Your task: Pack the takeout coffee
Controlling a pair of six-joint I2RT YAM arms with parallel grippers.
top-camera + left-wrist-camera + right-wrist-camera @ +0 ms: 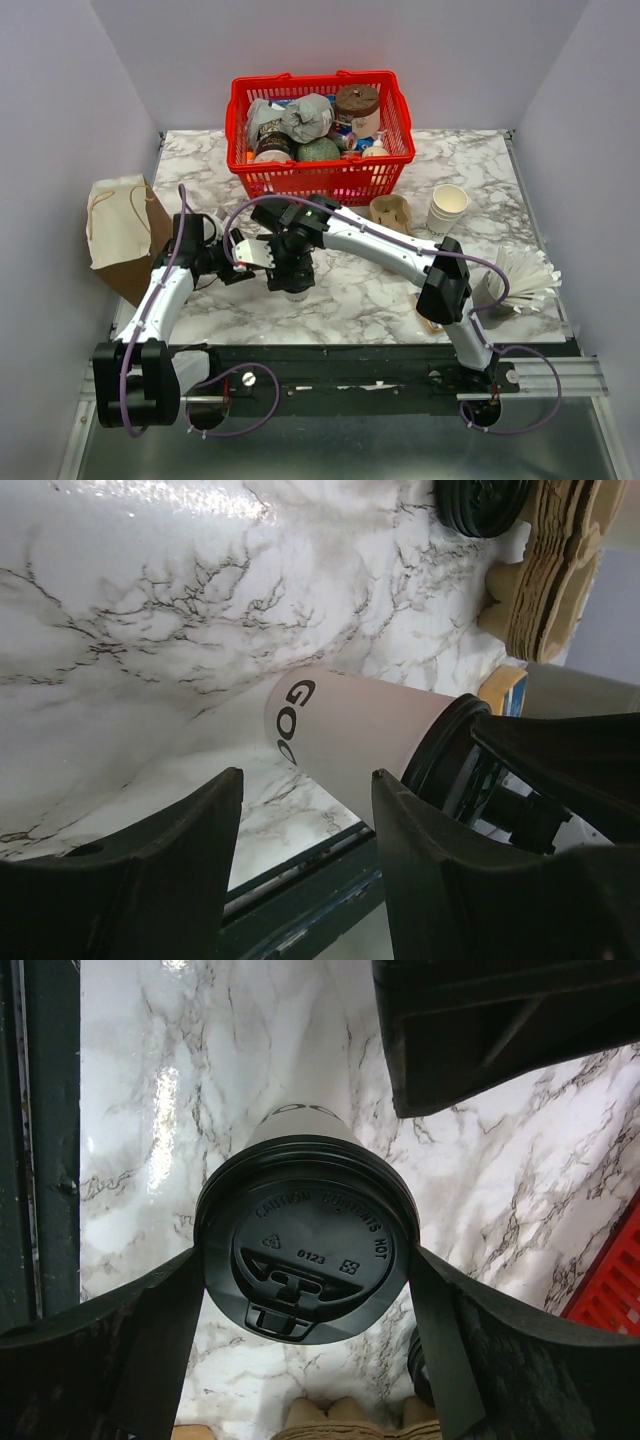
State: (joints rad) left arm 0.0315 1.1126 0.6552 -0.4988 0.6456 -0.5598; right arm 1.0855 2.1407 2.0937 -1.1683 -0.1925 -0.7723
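1. Step in hand: the grasp. The takeout coffee stands upright on the marble table, at the centre of the top view, directly under the right gripper.
2. Right gripper: its fingers press the rim of the black dome lid at 9 and 3 o'clock in its own wrist view. I read it as clamped on the cup at the lid.
3. Left gripper: fingers spread with nothing held. It sits just off the cup at 9 o'clock, facing the printed side wall.
4. Next move, my judgement: a slow, straight lift with the cup kept vertical. A hold on the lid alone could pop the lid off.
5. Likely destination: the brown paper bag at 9 o'clock, by the table's left edge. I cannot see its mouth or contents.
6. Red basket at 12 o'clock: heaped with crumpled grey bundles and a brown-topped tub, among others.
7. Cardboard cup carrier at 1 o'clock: no cup stands in it. A stack of lidless cups sits just beside it.
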